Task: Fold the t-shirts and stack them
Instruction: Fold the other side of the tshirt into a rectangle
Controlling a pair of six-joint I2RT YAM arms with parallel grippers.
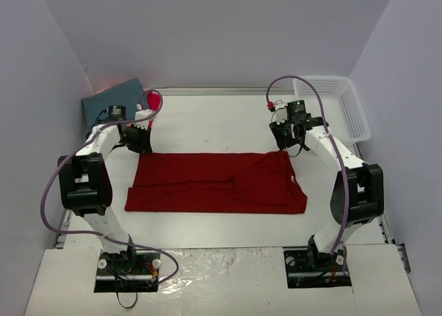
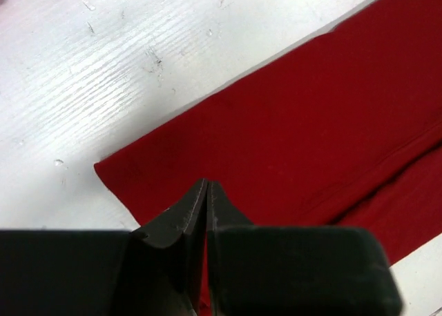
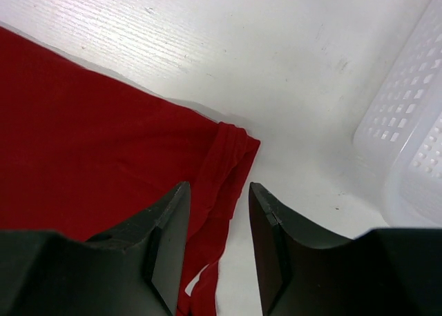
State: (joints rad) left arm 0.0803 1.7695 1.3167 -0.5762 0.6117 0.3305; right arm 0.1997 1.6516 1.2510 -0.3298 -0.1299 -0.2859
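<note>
Fold prep: deep red t-shirt flat, grippers at far corners
Grips: left gripper pinched together on far left edge; right gripper jaws apart, straddling far right corner

The left arm and right arm are white links joined by boxy black housings, on black bases at the bottom of the frame. A thick mauve cable loops loosely along each arm. The left gripper and right gripper carry matte black, wedge-shaped fingers.
</note>
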